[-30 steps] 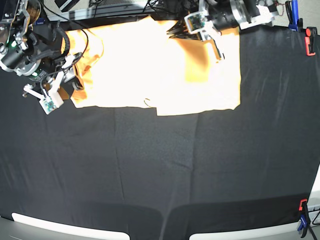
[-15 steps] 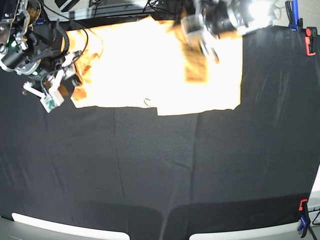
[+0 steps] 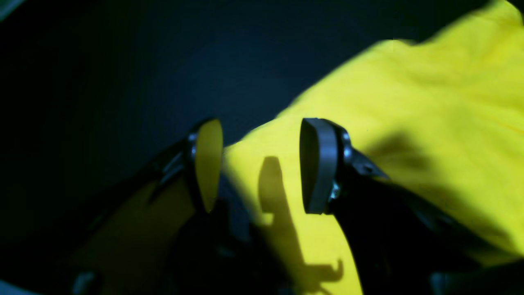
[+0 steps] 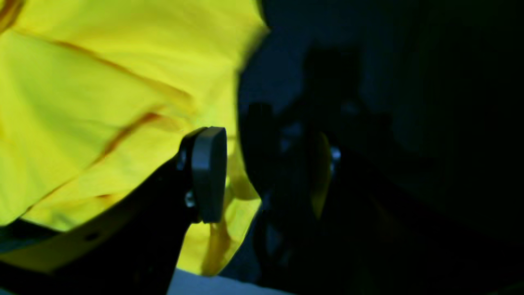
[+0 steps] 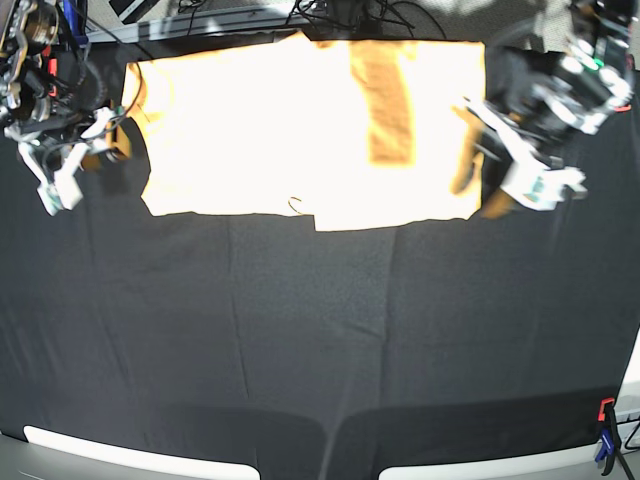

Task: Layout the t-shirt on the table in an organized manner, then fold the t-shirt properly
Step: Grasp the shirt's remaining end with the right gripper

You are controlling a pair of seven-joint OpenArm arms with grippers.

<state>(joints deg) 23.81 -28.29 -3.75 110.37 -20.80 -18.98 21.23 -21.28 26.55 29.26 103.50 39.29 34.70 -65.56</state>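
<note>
Since the earlier frame your left gripper (image 5: pixel 515 165) has swung off the shirt's top to its side edge, jaws now apart and empty. The t-shirt (image 5: pixel 300 130) lies spread along the table's (image 5: pixel 320 340) far edge. With the right gripper (image 5: pixel 70 160) also apart, apparently empty, pinch both side edges evenly before folding.

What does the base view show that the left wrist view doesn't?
Only the base view shows the whole t-shirt laid out on the table, both arms at its two ends, the right pincer, and a red clamp at the table's edge. Only the left wrist view shows the left pincer up close, its jaws apart with nothing between them, above the shirt's edge. Both share the yellow shirt, the black cloth and the left pincer.
</note>
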